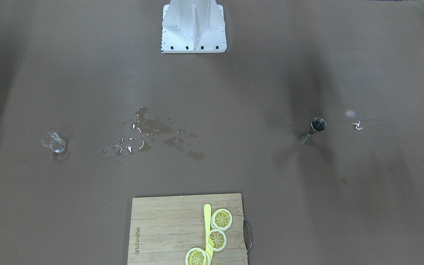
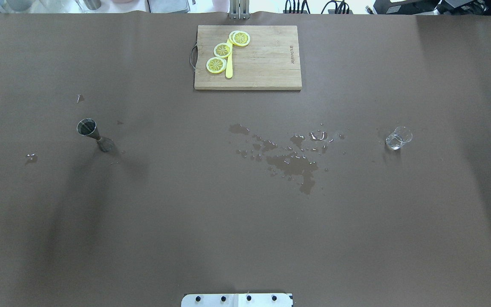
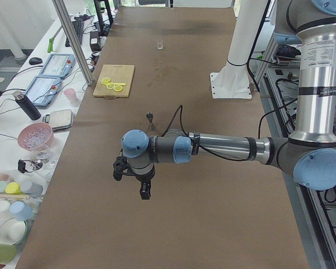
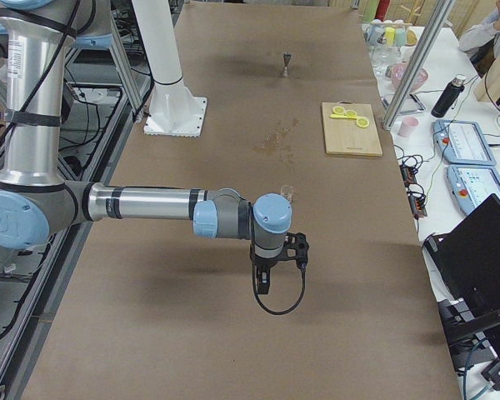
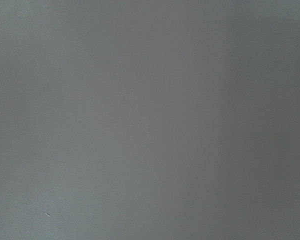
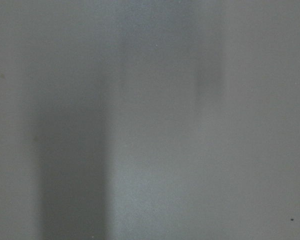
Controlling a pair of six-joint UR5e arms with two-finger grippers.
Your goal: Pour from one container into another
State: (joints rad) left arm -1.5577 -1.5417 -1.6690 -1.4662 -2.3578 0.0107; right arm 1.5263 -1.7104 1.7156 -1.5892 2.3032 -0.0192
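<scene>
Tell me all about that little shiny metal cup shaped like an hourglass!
It's a metal jigger, a double-ended measuring cup: two steel-looking cones joined at a narrow waist. It stands upright on the brown table, open mouth up, dark inside. Nothing grips or touches it; small wet spots lie nearby.

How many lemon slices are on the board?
3 clear slices, all on the board beside the yellow stick: one nearest the handle, one in the middle, one at the far edge. A fourth may be hidden under that last one.
</scene>
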